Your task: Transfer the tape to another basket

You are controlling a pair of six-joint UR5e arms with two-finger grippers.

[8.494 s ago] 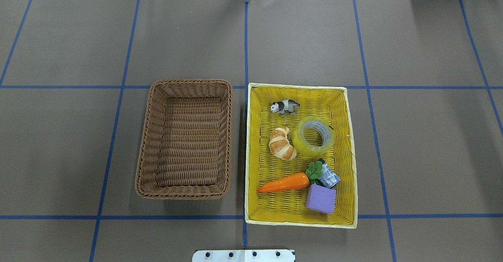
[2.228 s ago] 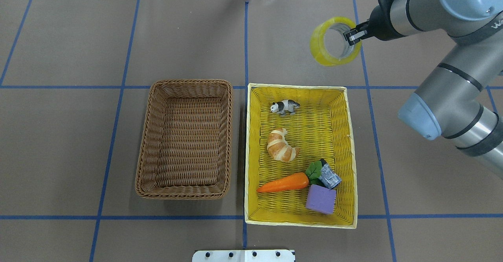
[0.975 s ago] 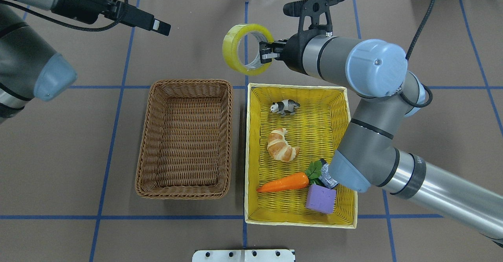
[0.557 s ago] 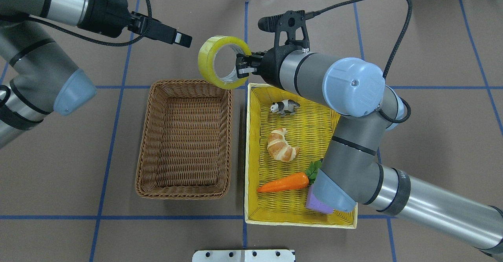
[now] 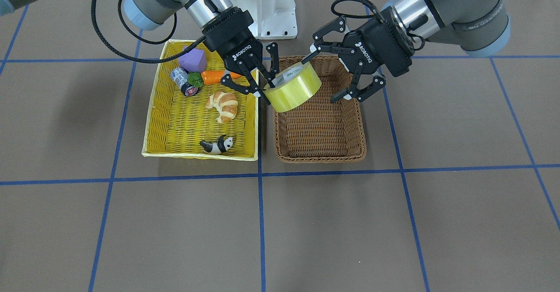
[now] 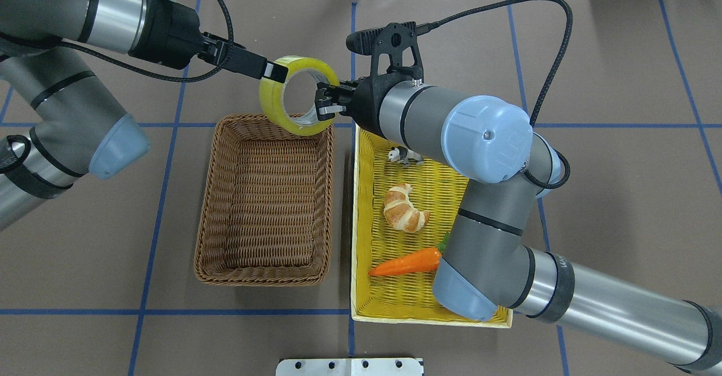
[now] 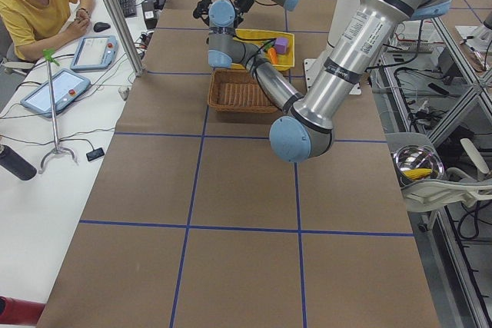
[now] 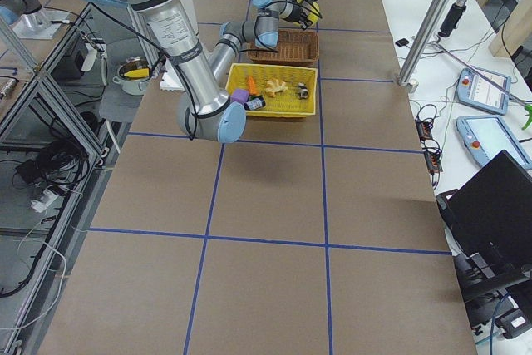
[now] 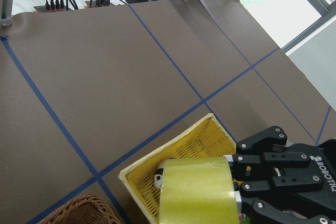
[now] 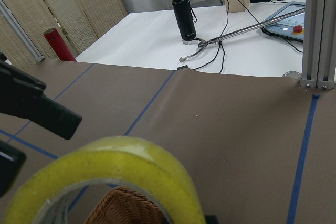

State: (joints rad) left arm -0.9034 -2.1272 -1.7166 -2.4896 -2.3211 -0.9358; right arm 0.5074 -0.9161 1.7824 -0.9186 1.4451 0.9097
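My right gripper (image 6: 322, 101) is shut on the rim of the tape (image 6: 293, 95), a big yellow-green roll with a grey-white core. It holds the roll tilted in the air over the brown wicker basket (image 6: 206, 224). In the front view the tape (image 5: 293, 86) hangs above the basket (image 5: 319, 158), with my right gripper (image 5: 266, 88) on its left side. My left gripper (image 5: 323, 78) is open wide at the tape's other side, and its fingers (image 6: 273, 71) meet the roll's edge from the left. The roll shows low in the left wrist view (image 9: 197, 190) and the right wrist view (image 10: 105, 166).
The yellow basket (image 6: 356, 224) beside the brown one holds a croissant (image 6: 403, 207), a carrot (image 6: 406, 263), a toy panda (image 6: 401, 153), a purple block (image 5: 192, 60) and a small patterned cylinder (image 5: 183, 82). My right arm crosses above it. An operator (image 7: 38, 5) sits at the table's far side.
The tape was lifted out of the yellow basket. My right arm has carried it left, to above the brown basket. My left gripper has come in from the left, up to the roll.
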